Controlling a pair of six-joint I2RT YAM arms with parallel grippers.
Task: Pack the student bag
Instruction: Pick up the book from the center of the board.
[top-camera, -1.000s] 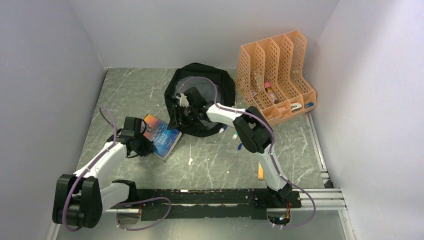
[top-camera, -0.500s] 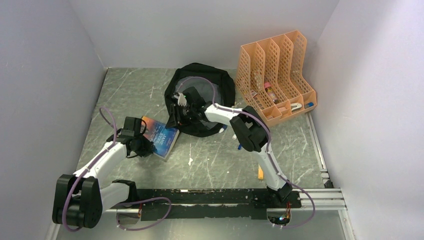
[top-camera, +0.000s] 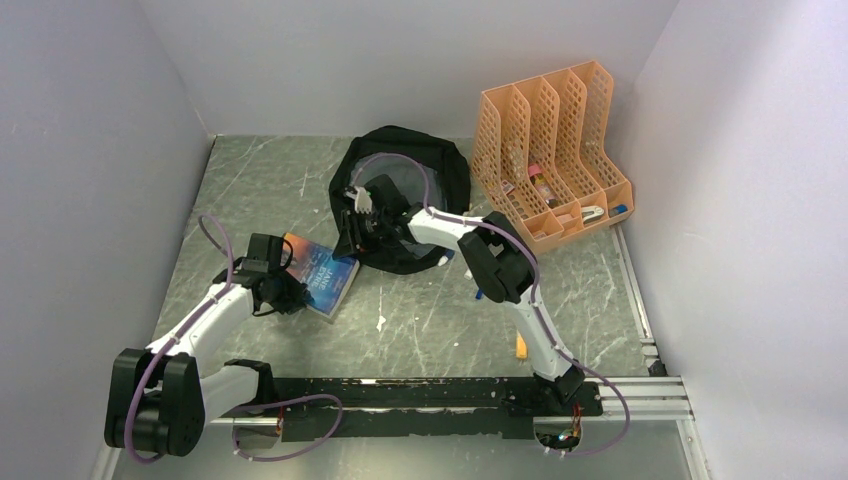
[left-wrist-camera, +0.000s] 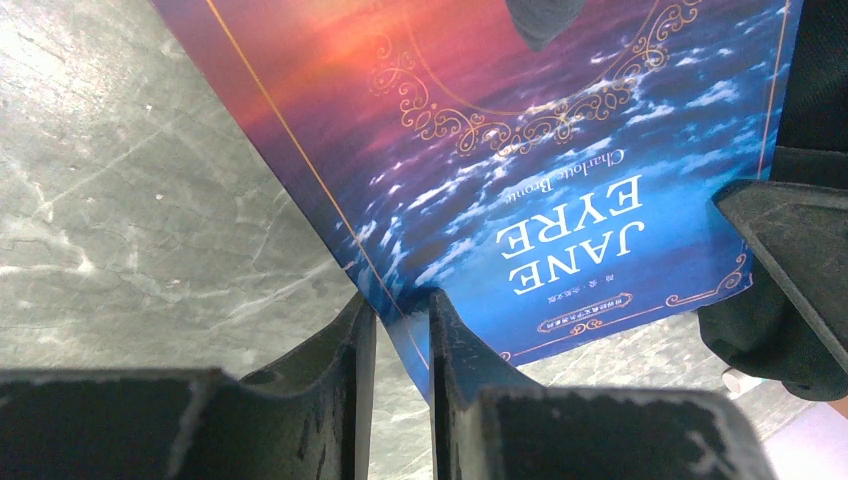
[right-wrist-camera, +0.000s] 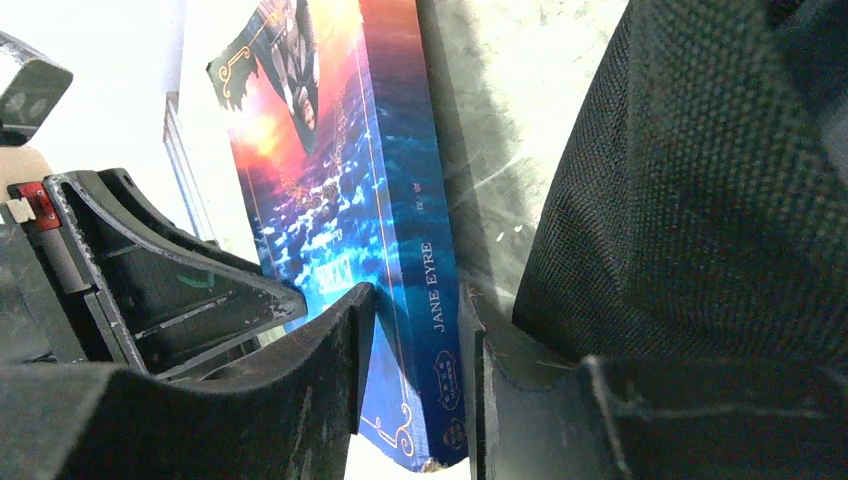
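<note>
Slumping at the back of the counter (top-camera: 430, 320), just beside the orange file organiser (top-camera: 560, 120), the student bag (top-camera: 450, 175) looks soft, light and floppy; the rim of its mouth seems the best hold. Its contents are hidden. The organiser holds small stationery. The left fingers (left-wrist-camera: 340, 370) clench the book (left-wrist-camera: 560, 150); the right fingers (right-wrist-camera: 330, 340) straddle its spine, though whether they grip it I cannot tell.

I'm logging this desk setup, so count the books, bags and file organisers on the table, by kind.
book: 1
student bag: 1
orange file organiser: 1
Total: 3
</note>
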